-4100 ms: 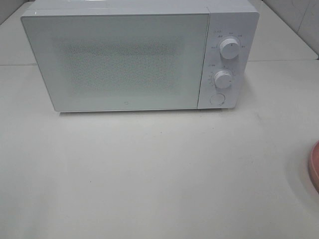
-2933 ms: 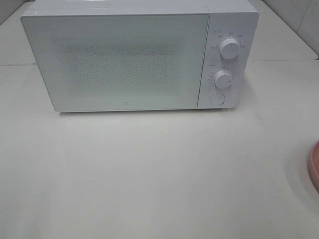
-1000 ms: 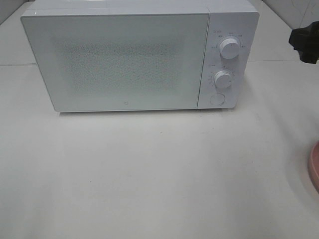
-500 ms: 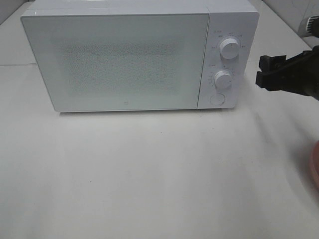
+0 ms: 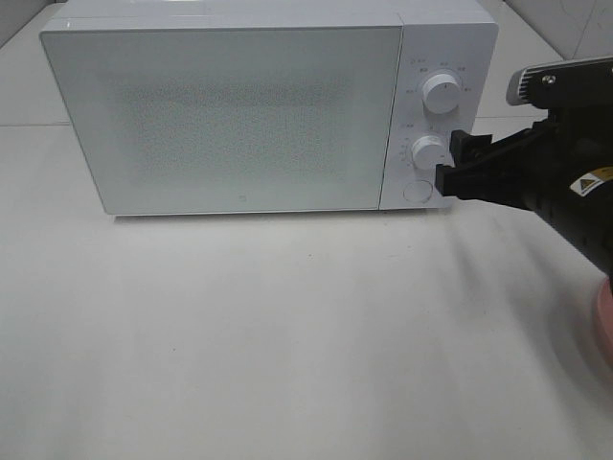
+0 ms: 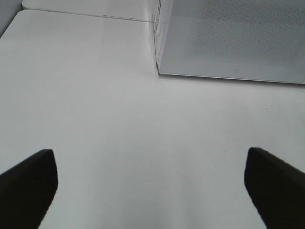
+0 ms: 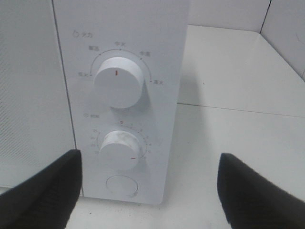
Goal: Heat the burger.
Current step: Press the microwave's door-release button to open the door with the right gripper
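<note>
White microwave (image 5: 239, 115), door shut, on pale table (image 5: 287, 335); pink plate (image 5: 606, 326) edge

High view facing microwave (image 5: 239, 115), left wrist high over bare table, right wrist seemingly close on dials (image 7: 118, 82)

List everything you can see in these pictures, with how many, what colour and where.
microwave: one, white, at the back of the table, door closed
upper knob: one, white, top of the microwave's right-hand control panel
lower knob: one, white, directly under the upper knob
round button: one, white, at the bottom of the panel
plate: one, pink, only its rim shows at the right edge of the high view
table: one, white, under everything
right end effector: one, black, open and empty, right beside the control panel at the level of the lower knob
left end effector: one, black, open and empty, over bare table in front of the microwave's left corner
</note>
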